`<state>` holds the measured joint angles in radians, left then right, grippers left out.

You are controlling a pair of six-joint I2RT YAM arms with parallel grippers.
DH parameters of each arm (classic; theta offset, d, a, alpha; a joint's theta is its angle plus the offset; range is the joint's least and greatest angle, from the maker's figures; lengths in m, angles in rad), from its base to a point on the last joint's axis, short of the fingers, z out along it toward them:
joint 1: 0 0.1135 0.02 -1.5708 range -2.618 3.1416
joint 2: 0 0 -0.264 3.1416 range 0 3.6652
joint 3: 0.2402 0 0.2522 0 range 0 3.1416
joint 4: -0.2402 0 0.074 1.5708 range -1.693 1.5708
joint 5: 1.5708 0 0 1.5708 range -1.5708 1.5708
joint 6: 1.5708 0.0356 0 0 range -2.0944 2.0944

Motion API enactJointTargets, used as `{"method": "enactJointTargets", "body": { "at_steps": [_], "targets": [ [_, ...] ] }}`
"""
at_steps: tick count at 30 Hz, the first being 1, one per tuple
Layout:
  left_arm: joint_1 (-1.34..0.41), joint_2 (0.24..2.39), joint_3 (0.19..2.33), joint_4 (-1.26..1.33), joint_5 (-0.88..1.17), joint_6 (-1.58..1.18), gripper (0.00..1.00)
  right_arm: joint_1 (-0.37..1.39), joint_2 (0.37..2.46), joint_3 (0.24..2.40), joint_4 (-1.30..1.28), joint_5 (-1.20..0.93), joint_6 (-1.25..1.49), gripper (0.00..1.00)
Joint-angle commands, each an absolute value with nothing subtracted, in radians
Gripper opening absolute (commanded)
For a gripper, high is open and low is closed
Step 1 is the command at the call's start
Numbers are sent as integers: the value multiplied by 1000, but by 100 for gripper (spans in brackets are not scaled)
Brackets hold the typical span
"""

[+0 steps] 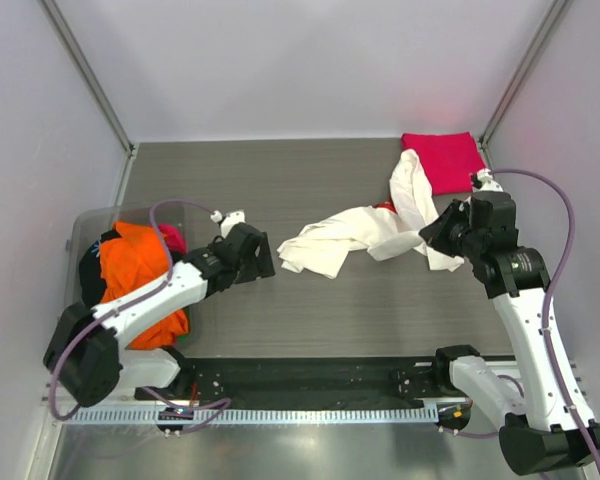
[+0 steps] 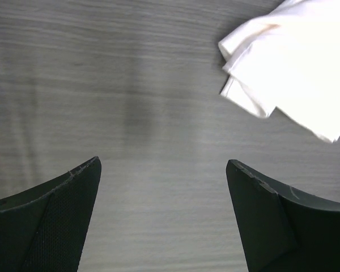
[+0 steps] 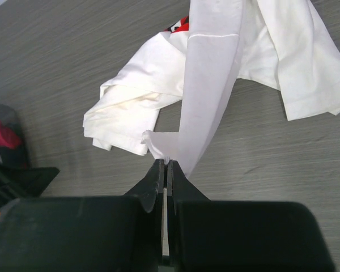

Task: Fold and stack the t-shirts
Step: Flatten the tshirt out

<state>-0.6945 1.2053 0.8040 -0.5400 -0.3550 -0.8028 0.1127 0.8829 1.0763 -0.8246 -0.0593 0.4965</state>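
The white t-shirt (image 1: 335,240) is soft matt cloth, the table (image 1: 280,180) matt grey wood-grain, the bin (image 1: 86,221) clear plastic.

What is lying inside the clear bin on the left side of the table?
An orange t-shirt on top, dark cloth beside it and a bit of pink-red cloth. The left arm and the orange t-shirt cover whatever lies deeper.

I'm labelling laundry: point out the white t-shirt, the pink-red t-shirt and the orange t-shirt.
white t-shirt (image 1: 330,245), top view, bunched middle.
pink-red t-shirt (image 1: 445,160), top view, folded centre.
orange t-shirt (image 1: 132,257), top view, upper folds.
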Motion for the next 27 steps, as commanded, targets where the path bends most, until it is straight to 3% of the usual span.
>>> {"method": "enactJointTargets", "body": {
  "at_steps": [1, 8, 11, 14, 15, 16, 17, 18, 27],
  "targets": [
    [-644, 1337, 847, -301, -247, -784, 91, 109, 873, 1114, -827, -100, 508, 1],
    [-607, 1644, 965, -153, -117, -723, 85, 110, 867, 1108, -854, -115, 506, 1],
    [-607, 1718, 1011, -133, -86, -718, 76, 110, 867, 1111, -865, -110, 496, 1],
    [-607, 1746, 1035, -129, -69, -718, 50, 110, 870, 1109, -868, -109, 489, 1],
    [-607, 1750, 1038, -126, -66, -718, 28, 109, 871, 1108, -868, -109, 491, 1],
    [-607, 1747, 1042, -123, -64, -716, 15, 110, 873, 1106, -870, -109, 489, 1],
    [-607, 1744, 1040, -120, -60, -716, 4, 109, 877, 1106, -870, -109, 485, 1],
    [-607, 1726, 1043, -112, -55, -716, 0, 110, 880, 1106, -870, -107, 485, 1],
    [-673, 1464, 1159, -311, -35, -628, 0, 110, 951, 1213, -873, -43, 474, 1]
  ]
}}
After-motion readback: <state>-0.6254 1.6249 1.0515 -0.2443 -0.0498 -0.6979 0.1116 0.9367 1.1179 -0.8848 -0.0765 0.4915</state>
